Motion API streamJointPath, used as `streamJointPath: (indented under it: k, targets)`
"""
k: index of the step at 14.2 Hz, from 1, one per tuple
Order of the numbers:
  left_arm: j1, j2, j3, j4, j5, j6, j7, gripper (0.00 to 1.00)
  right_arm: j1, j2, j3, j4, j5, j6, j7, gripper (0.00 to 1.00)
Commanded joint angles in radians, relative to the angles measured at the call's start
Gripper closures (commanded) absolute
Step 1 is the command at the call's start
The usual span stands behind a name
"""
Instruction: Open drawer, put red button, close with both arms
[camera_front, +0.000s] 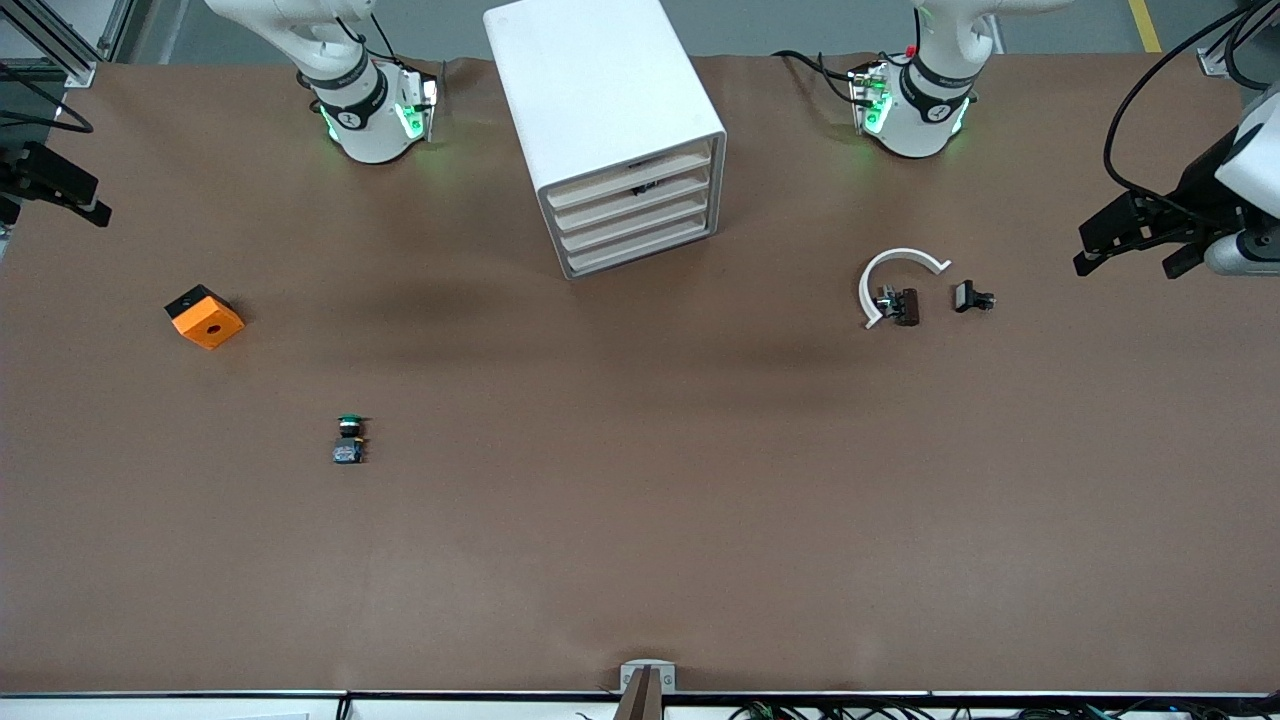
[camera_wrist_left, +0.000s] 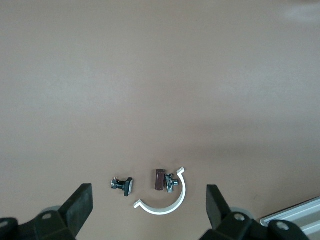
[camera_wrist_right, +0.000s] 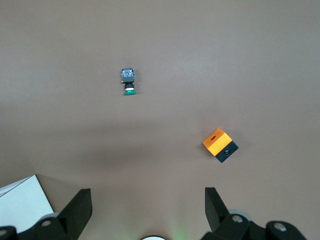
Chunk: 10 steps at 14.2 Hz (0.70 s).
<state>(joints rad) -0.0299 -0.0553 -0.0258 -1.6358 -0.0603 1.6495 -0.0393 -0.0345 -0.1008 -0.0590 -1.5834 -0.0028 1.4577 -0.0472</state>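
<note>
Both grippers are hanging open and empty: left gripper (camera_front: 1135, 245) over the worktop's left-arm end, right gripper (camera_front: 60, 190) over the right-arm end. Arms are waiting wide, probably keeping the cabinet (camera_front: 610, 120) approach free. Drawers (camera_front: 632, 205) are sitting shut between them; no red button showing, only a green one (camera_front: 349, 438).

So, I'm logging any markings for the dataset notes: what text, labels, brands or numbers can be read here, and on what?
No text can be read in any view.
Right arm's base: a small dark mark on the black band, too small to read.
Left arm's base: the same kind of mark, too small to read.
Cabinet, orange cube, green button: no lettering shows.
</note>
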Motion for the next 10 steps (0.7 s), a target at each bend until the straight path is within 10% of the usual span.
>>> streamJointPath:
  k: [1,10]
  targets:
    - [-0.001,0.014,0.0,0.022,0.023,-0.025,-0.013,0.0,0.007,-0.023,0.001,-0.021,-0.009,0.009,0.02,0.0]
    - [-0.001,0.014,0.0,0.024,0.023,-0.03,-0.013,0.0,0.002,-0.02,-0.005,-0.02,-0.016,0.01,-0.017,0.0]
